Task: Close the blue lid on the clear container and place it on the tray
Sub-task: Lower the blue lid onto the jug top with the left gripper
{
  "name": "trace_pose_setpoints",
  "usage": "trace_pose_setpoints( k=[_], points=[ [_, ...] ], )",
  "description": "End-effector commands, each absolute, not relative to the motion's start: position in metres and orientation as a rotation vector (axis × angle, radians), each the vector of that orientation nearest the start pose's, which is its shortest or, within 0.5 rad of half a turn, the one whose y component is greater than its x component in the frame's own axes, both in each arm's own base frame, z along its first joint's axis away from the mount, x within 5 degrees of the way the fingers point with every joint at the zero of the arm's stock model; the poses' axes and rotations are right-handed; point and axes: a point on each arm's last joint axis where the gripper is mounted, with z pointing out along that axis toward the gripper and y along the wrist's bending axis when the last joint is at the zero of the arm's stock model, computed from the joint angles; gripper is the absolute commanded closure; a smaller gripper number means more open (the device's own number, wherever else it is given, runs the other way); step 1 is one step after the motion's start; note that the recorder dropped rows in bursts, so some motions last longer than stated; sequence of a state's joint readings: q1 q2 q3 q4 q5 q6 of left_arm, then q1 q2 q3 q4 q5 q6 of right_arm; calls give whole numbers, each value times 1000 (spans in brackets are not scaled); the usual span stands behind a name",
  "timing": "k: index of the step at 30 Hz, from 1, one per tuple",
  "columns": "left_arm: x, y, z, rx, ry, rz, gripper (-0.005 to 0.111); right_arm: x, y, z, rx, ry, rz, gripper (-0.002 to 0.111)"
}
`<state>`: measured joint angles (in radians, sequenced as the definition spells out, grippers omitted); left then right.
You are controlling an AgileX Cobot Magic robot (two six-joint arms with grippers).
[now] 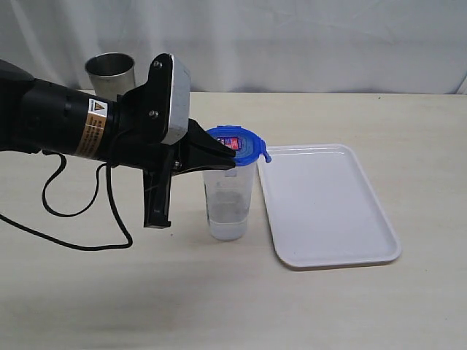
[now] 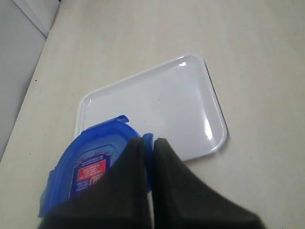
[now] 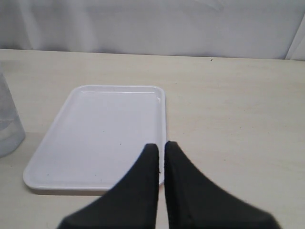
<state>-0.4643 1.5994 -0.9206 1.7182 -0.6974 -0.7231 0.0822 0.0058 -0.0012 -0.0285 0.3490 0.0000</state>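
Note:
The clear container [image 1: 228, 200] stands upright on the table just left of the white tray [image 1: 328, 211]. The blue lid [image 1: 237, 142], with its red-and-white sticker, rests on the container's rim. One of its tabs sticks out toward the tray. My left gripper [image 1: 233, 163] reaches in from the left and is shut on the lid's near edge. In the left wrist view a blue tab shows between the fingers of my left gripper [image 2: 148, 140], with the lid [image 2: 90, 157] under one finger and the tray [image 2: 157, 100] beyond. My right gripper [image 3: 161, 145] is shut and empty, near the tray [image 3: 105, 129].
A grey steel cup [image 1: 111, 73] stands at the back left behind my left arm. A black cable [image 1: 73, 219] loops over the table under that arm. The container's side [image 3: 7, 119] shows at the edge of the right wrist view.

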Motion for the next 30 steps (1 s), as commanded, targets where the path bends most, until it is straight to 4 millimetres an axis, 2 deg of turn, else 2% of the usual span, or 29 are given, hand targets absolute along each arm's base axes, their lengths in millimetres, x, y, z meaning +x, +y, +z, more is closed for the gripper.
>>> trace_pose_setpoints(
  k=[1,10,17,23,27,30],
  points=[
    [260,-195,235,1666,1338,-465,107,53,4,182,-96,1824,32,104],
    [260,-195,235,1646,1376,-488,107,53,4,182,-96,1824,32,104],
    [254,-197,235,1687,1335,-548,107,53,4,182,-96,1824,32,104],
    [256,-196,235,1659,1384,-557,106,53,4,182,-96,1824,32,104],
    [258,-195,234,1651,1399,-521,99,53,4,182,-96,1824,32,104],
    [259,-195,234,1642,1414,-515,90,53,4,182,-96,1824,32,104]
  ],
)
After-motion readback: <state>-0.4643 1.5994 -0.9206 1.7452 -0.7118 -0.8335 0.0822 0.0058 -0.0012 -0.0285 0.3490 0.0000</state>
